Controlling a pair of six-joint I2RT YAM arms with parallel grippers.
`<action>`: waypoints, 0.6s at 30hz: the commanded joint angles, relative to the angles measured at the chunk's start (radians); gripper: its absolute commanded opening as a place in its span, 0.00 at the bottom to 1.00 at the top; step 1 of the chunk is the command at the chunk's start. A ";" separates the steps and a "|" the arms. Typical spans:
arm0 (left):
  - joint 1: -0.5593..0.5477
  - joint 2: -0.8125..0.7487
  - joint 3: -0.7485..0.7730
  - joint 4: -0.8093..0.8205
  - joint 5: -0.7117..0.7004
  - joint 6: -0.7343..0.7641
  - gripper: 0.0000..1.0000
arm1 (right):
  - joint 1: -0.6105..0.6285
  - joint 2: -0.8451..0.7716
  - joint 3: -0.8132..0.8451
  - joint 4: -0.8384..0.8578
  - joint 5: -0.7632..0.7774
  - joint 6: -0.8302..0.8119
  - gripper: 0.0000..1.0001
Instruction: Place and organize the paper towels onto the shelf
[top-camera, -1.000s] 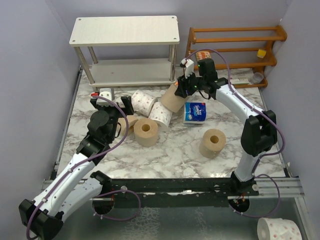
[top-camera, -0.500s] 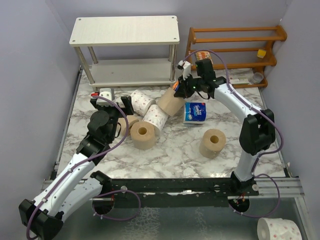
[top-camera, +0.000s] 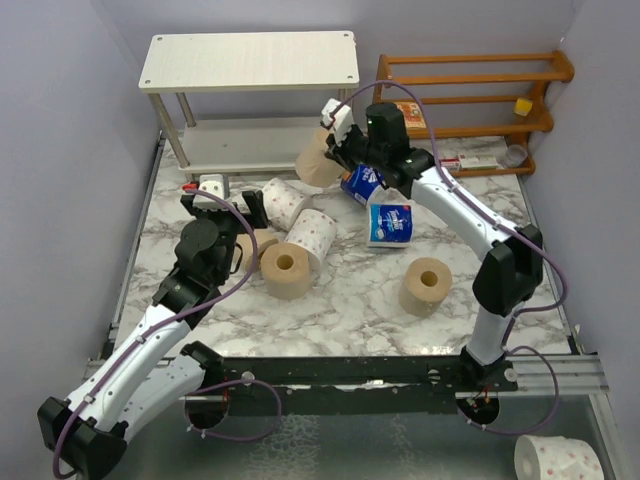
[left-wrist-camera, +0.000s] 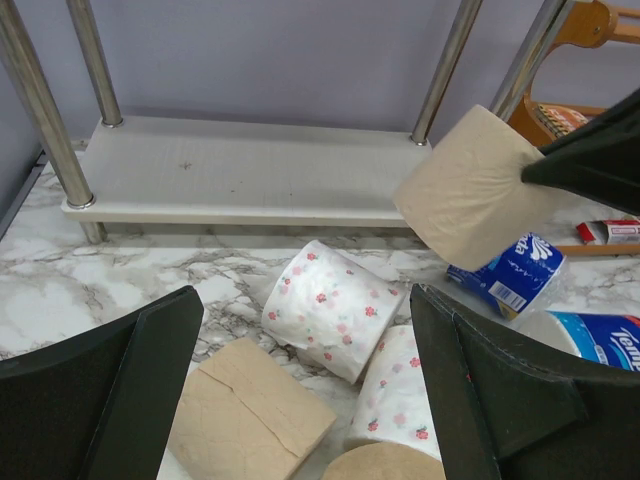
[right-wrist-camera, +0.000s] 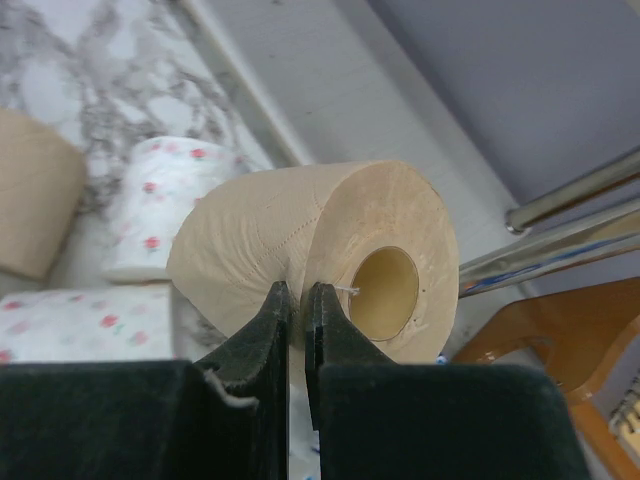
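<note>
Shelf (top-camera: 250, 60): pale whitish boards, shiny silver legs. Table (top-camera: 350, 300): white marble pattern with grey veins. Rack (top-camera: 470, 70): orange-brown wood. Upper roll (top-camera: 318, 160), middle roll (top-camera: 283, 265) and right-hand roll (top-camera: 425, 285): plain tan-brown. Dotted roll (top-camera: 285, 203) and second dotted roll (top-camera: 313, 233): white with small pink-red dots. Wrapped pack (top-camera: 389, 224): white with blue print. Second wrapped pack (top-camera: 361, 184): mostly dark blue with white patches. Left arm (top-camera: 150, 350) and right arm (top-camera: 460, 205): white shells, black joints.
</note>
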 joint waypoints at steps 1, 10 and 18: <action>0.004 -0.002 0.030 0.007 0.007 0.011 0.89 | 0.045 0.117 0.065 0.181 0.210 -0.153 0.01; 0.004 0.011 0.033 0.007 0.019 0.010 0.89 | 0.107 0.349 0.212 0.394 0.411 -0.415 0.01; 0.004 0.020 0.031 0.021 0.038 0.015 0.89 | 0.110 0.536 0.426 0.425 0.468 -0.558 0.01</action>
